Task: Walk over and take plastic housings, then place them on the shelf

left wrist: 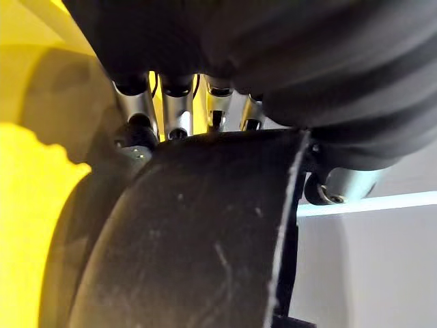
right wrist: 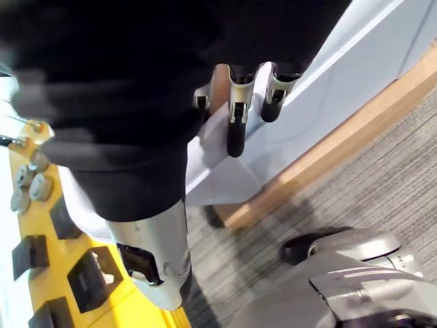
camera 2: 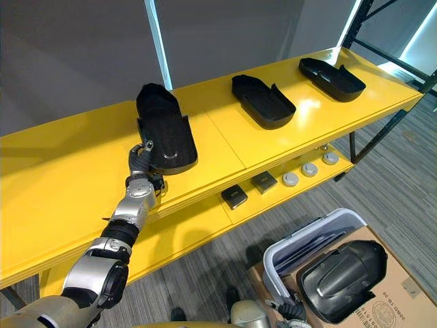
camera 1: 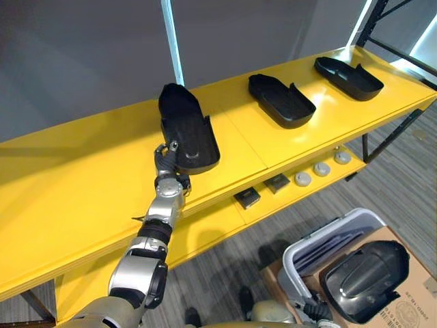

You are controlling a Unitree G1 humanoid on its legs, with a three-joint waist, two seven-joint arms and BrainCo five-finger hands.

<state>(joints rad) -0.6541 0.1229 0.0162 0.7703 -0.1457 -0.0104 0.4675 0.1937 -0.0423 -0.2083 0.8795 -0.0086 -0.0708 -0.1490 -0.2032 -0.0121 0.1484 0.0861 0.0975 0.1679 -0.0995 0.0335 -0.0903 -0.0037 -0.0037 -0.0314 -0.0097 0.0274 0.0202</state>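
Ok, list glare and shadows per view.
Left eye view: glare whitens the right end of the yellow shelf, and a bright light strip runs up the wall. Right eye view: sheen on the black housing by the cardboard box. Left wrist view: the shelf is bright on one side, shaded beside the housing at the left hand.

Three housings point(camera 1: 189, 130) along the shelf top point(camera 1: 68, 178) — small parts point(camera 1: 302, 179) on tier below, bin point(camera 1: 322, 230) at right

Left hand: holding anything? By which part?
No: the left hand is letting go of a black housing at its near end, fingers opening at the rim, on the yellow shelf.
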